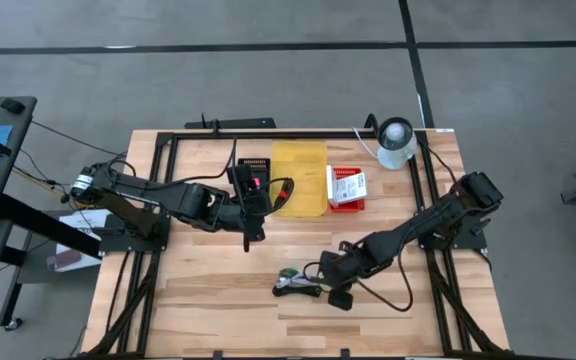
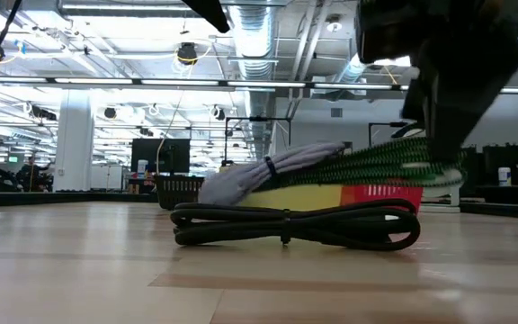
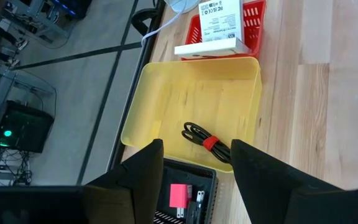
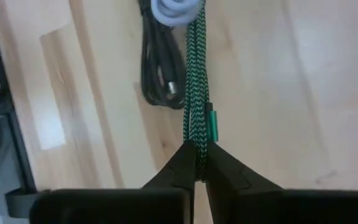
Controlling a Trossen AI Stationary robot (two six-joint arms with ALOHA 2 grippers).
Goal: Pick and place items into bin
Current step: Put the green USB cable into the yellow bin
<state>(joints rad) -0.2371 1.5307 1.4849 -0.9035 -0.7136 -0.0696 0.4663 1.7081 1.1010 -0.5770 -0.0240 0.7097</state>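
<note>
A green-and-black braided cable (image 4: 196,93) lies beside a coiled black cable (image 4: 157,68) and a pale grey coil (image 4: 176,9) near the table's front middle (image 1: 293,282). My right gripper (image 4: 199,149) is shut on the braided cable. In the low view the black cable (image 2: 295,225) lies flat on the table, with the grey coil (image 2: 268,175) behind it. My left gripper (image 3: 197,144) is open and hovers over a black tray holding a pink block (image 3: 179,194), at the edge of the yellow bin (image 3: 191,99). A black cable with a red tie (image 3: 207,142) lies in the bin. My right gripper pinches the braided cable's looped end (image 4: 197,134) between its two fingers, which lie along the cable. That end (image 2: 421,153) is raised off the table, while the far end stays by the grey coil.
A red basket (image 1: 346,203) with a white box (image 3: 219,22) stands right of the yellow bin (image 1: 303,190). A white round object (image 1: 396,140) sits at the far right corner. A black frame runs along the table's edges. Bare wood lies at the front left.
</note>
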